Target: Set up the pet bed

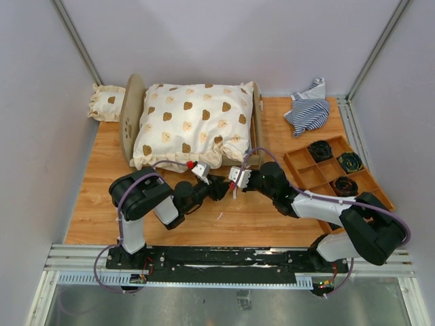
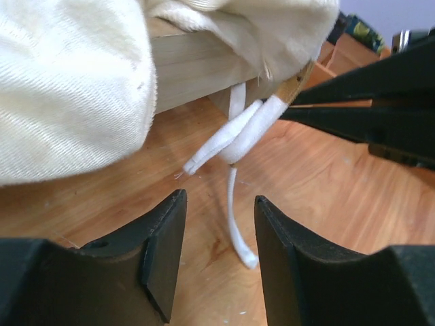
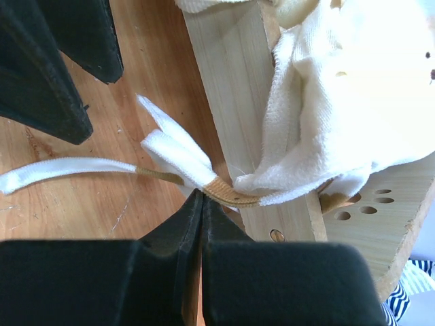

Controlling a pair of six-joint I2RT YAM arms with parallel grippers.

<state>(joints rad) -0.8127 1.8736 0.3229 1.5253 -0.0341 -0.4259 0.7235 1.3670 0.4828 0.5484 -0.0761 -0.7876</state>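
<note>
The pet bed is smooth pale wood, its cushion is soft cream cloth, the tie is white woven cloth, the counter is smooth grainy wood, and the left pincer and right pincer are matt black plastic.

Pet bed base hidden under cushion; tray contents too small.

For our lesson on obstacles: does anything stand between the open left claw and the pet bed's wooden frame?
Yes. A white tie hangs in front of the pet bed's frame, directly ahead of the left claw, and the shut right claw pinches it. The cream cushion drapes over the frame above.
</note>
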